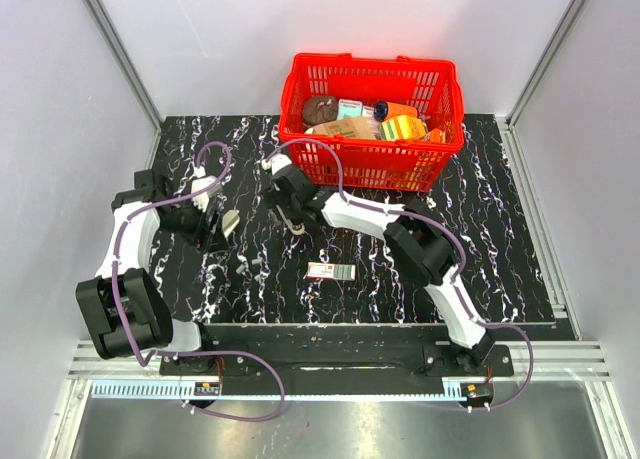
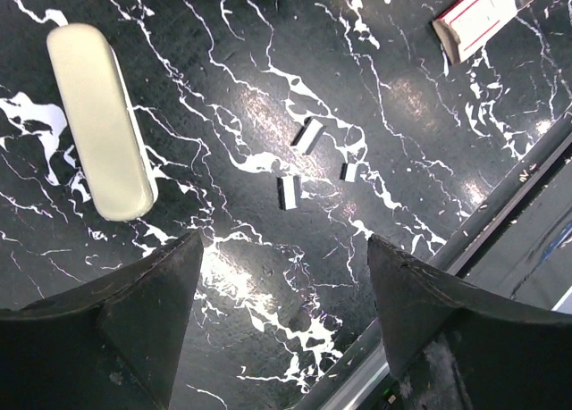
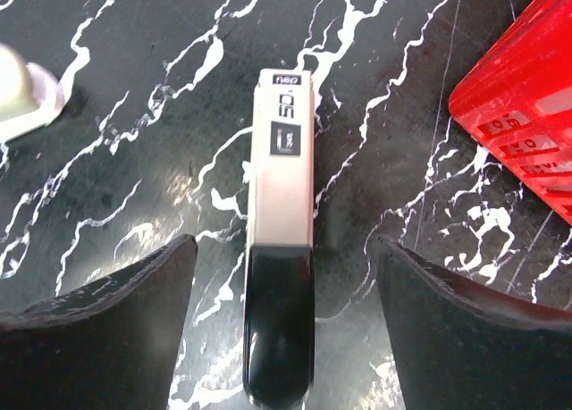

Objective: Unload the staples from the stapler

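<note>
The stapler (image 3: 281,249), silver with a black rear end, lies flat on the black marble table. My right gripper (image 3: 284,242) is open and straddles its black end, with a gap on each side and neither finger touching. Three short strips of staples (image 2: 307,135) lie loose on the table ahead of my left gripper (image 2: 284,240), which is open with nothing between its fingers. In the top view the staples (image 1: 247,265) lie near the left gripper (image 1: 218,229), and the right gripper (image 1: 290,219) is just in front of the basket.
A cream oblong piece (image 2: 98,124) lies left of the left gripper's fingers. A small red-and-white staple box (image 1: 330,271) sits mid-table. A red basket (image 1: 372,164) full of groceries stands at the back, its corner (image 3: 523,115) close to the right gripper. The table's metal front rail (image 2: 500,213) runs nearby.
</note>
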You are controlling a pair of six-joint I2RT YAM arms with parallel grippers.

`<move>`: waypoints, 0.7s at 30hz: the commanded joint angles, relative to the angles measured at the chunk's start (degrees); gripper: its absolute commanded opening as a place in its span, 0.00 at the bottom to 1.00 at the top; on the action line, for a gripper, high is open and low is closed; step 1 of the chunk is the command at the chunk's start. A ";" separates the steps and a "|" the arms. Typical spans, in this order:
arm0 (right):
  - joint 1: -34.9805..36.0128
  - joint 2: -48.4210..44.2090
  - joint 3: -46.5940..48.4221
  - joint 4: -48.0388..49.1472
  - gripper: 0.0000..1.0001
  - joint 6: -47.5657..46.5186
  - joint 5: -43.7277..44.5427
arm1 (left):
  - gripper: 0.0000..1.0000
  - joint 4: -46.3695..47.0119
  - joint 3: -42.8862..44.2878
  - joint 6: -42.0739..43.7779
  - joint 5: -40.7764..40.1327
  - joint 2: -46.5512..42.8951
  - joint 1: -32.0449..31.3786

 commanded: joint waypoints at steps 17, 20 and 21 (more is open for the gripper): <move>0.10 -31.92 -30.96 16.68 0.68 3.81 -3.64 | 0.75 16.33 -7.49 0.06 -15.36 5.10 -20.01; -0.25 -33.94 -33.50 17.20 0.65 4.69 -3.64 | 0.74 17.47 -6.18 0.23 -16.41 8.79 -21.68; -0.34 -34.65 -34.47 17.64 0.64 5.13 -3.64 | 0.74 17.91 -5.91 0.32 -16.77 9.76 -22.21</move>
